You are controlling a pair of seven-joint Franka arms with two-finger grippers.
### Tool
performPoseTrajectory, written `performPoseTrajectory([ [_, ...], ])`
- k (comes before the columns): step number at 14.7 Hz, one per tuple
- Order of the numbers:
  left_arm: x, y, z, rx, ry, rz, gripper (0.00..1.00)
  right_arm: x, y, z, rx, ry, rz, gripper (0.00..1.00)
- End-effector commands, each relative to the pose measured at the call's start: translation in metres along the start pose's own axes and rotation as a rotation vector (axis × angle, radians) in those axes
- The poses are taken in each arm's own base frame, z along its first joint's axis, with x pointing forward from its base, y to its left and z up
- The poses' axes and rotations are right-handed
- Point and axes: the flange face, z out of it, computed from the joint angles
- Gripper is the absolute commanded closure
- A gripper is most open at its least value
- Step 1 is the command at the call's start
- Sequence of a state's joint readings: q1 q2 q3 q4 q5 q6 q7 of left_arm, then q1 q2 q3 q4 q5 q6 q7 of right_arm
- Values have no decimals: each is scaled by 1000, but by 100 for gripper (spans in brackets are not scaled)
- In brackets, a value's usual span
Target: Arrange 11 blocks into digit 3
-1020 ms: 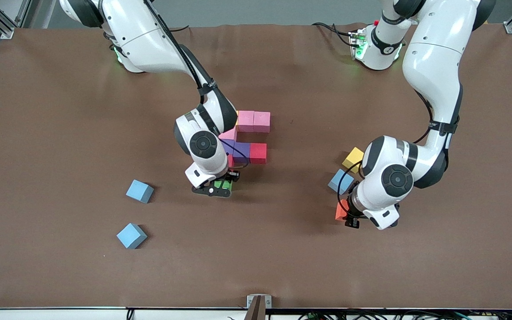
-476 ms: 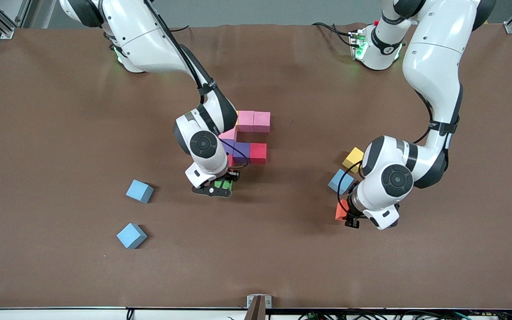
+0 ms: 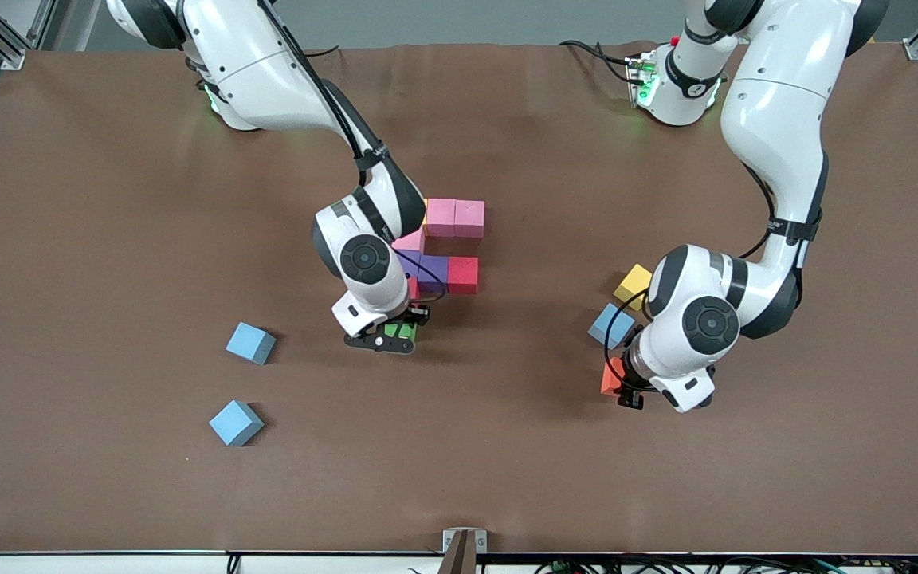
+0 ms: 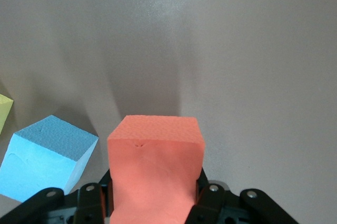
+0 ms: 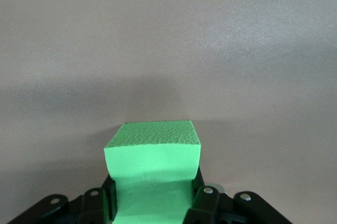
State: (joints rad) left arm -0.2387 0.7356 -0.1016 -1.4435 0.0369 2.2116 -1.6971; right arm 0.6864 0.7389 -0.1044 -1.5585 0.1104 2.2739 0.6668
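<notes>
A brown mat (image 3: 148, 199) is being shown spread over the whole table in the front view. At mid-frame a partial digit 3 (image 3: 443, 247) is being formed by touching cubes: two pink blocks (image 3: 455, 218) at its top, a purple block (image 3: 433, 273) and a red block (image 3: 463, 274) below them. The right gripper (image 3: 399, 331) is being kept clamped on a green block (image 3: 403, 329) just below the figure. In the lower left of the frame two light blue blocks (image 3: 251, 343) (image 3: 235, 422) are being left apart. At right of centre the left gripper (image 3: 622, 383) is being held shut on an orange block (image 3: 610, 376), with a third light blue block (image 3: 610, 325) and a yellow block (image 3: 633, 285) just above it in the frame.

In the left wrist view the orange block (image 4: 155, 171) is being squeezed between the black fingers (image 4: 208, 203), with the light blue block (image 4: 45, 163) at lower left.

In the right wrist view the green block (image 5: 152, 176) is being gripped at bottom centre, over bare mat (image 5: 168, 39).
</notes>
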Motion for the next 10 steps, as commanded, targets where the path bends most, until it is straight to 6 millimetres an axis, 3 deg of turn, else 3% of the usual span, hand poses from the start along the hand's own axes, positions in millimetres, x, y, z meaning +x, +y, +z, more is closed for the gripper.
performPoseTrajectory([
  [1, -1, 1, -1, 0, 2, 0, 64, -11, 9, 7, -35, -19, 8, 100],
  [10, 2, 1, 3, 3, 7, -3, 64, -11, 6, 5, -31, -15, 7, 98],
])
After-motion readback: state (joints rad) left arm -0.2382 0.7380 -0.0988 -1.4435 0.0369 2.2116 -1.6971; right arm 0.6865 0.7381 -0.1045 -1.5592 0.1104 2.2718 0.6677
